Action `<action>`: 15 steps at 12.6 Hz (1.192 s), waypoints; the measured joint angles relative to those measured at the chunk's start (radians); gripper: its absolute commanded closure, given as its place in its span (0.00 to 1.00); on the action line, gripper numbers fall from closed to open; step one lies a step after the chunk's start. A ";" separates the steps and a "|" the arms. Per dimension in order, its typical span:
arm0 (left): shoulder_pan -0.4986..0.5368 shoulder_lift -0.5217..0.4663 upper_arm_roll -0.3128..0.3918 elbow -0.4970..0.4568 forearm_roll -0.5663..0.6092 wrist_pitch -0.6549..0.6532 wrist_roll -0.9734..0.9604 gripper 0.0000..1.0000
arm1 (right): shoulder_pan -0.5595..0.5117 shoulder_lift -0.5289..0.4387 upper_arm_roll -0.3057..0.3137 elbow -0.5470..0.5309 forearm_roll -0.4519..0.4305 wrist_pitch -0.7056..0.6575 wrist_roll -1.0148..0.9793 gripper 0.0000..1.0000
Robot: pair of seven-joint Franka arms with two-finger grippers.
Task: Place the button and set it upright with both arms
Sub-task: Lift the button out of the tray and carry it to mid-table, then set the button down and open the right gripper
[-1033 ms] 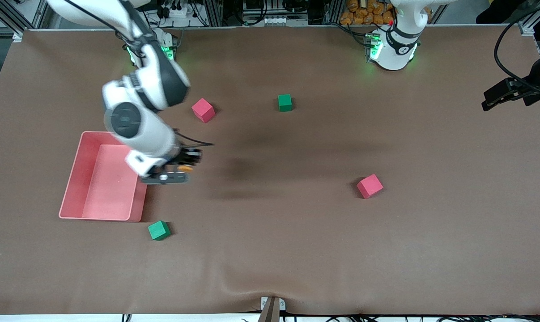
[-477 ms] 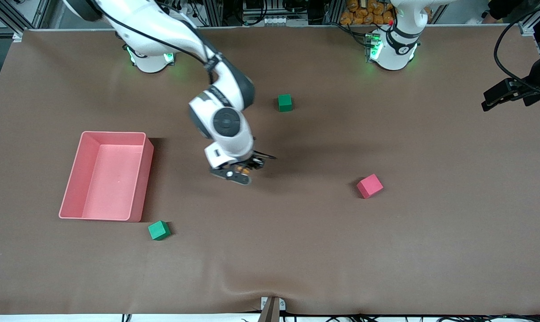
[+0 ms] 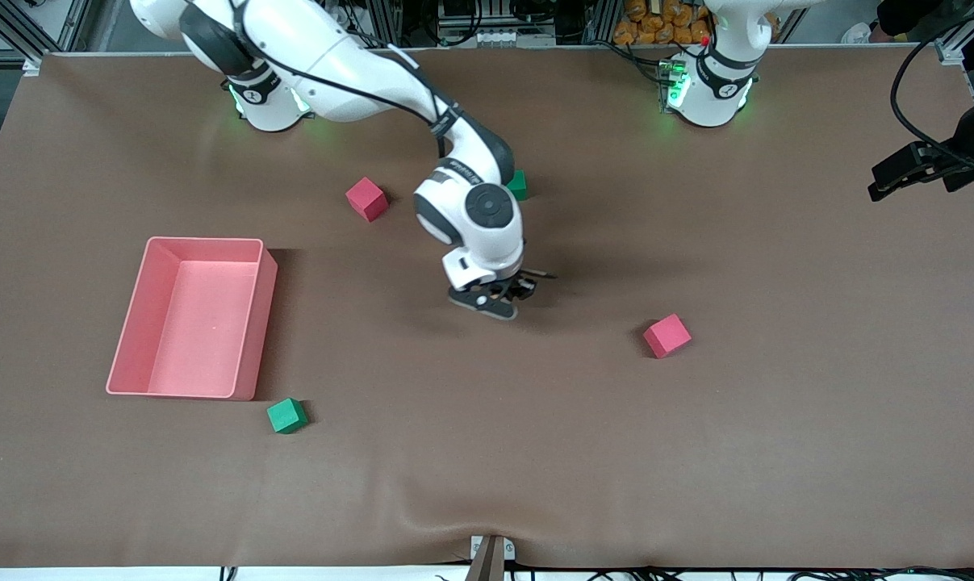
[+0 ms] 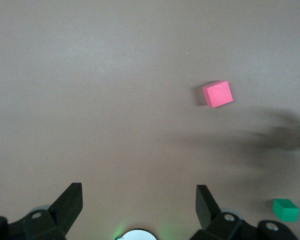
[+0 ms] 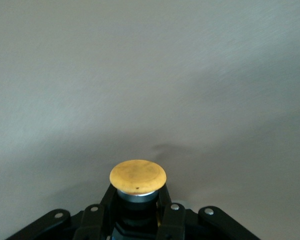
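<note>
The right gripper (image 3: 509,295) is low over the middle of the table and shut on the button. In the right wrist view the button (image 5: 138,177) sits between the black fingers (image 5: 165,205). Its round orange cap sticks out past the fingertips and its black body is clamped between them. Bare table lies under it. The left gripper (image 3: 882,187) waits up in the air at the left arm's end of the table. Its two fingers (image 4: 70,202) stand wide apart with nothing between them.
A pink bin (image 3: 131,323) stands toward the right arm's end. One pink cube (image 3: 666,336) lies toward the left arm's end and also shows in the left wrist view (image 4: 218,94). Another pink cube (image 3: 366,198) and a green cube (image 3: 520,184), partly hidden by the right arm, lie nearer the bases. A second green cube (image 3: 287,415) lies near the bin.
The right arm has swung from beside the pink bin toward the middle of the table, carrying the button. The left arm has not moved.
</note>
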 measured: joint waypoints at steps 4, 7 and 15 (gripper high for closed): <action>0.000 0.000 0.000 0.000 0.000 0.000 0.000 0.00 | 0.056 0.067 -0.006 0.026 -0.132 0.076 0.004 0.00; 0.003 0.000 0.004 0.001 0.000 0.005 0.002 0.00 | 0.070 0.080 -0.010 0.059 -0.188 0.070 0.003 0.00; -0.009 0.017 -0.059 0.000 0.000 0.059 0.002 0.00 | -0.121 -0.161 -0.024 0.124 -0.161 -0.296 -0.329 0.00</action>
